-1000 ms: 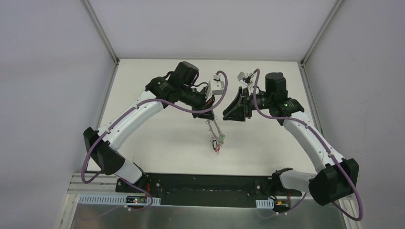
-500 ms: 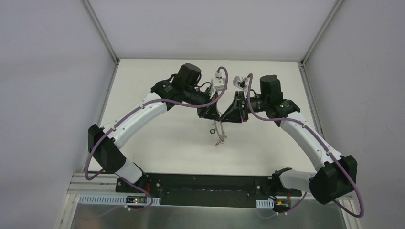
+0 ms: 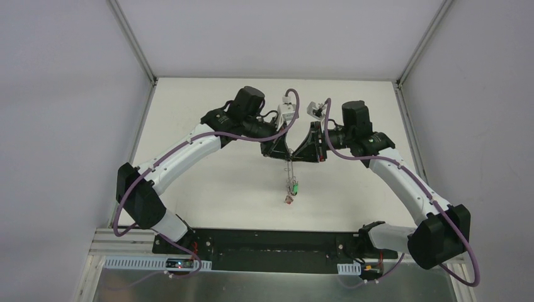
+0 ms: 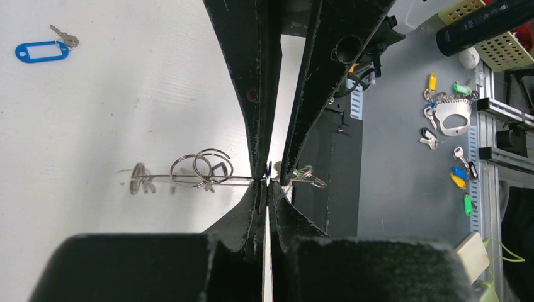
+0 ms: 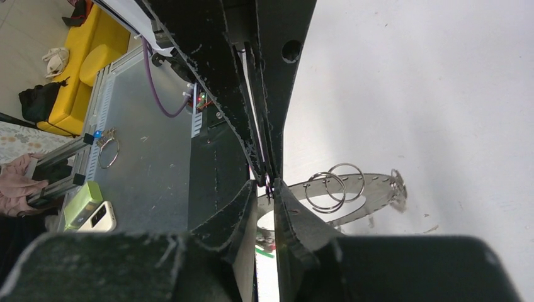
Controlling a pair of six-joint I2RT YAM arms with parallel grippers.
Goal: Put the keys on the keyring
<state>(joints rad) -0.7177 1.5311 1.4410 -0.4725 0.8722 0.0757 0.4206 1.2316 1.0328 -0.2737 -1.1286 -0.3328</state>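
Observation:
The keyring (image 3: pixel 290 173) hangs on edge under the two grippers, which meet above the table's middle. My left gripper (image 4: pixel 267 187) is shut on its rim; the grey disc (image 4: pixel 157 178) runs off to the left, edge-on, with two split rings (image 4: pixel 203 168) on it. My right gripper (image 5: pixel 267 185) faces it tip to tip. Its jaws stand narrowly apart around a thin small loop at the keyring's rim (image 5: pixel 359 189). Keys with green and red tags (image 3: pixel 291 190) dangle from the keyring's low end. A blue-tagged key (image 4: pixel 41 50) lies loose on the white table.
The black base plate (image 3: pixel 271 242) runs along the near edge, and white walls close in the table (image 3: pixel 208 182). Beyond that edge, more tagged keys (image 4: pixel 441 119) lie on a grey surface beside a dark bottle (image 4: pixel 485 25) and a basket.
The two grippers have come together, the left one bringing the keyring toward the right one. The right jaws have narrowed. The hanging keys have swung back under the grippers.

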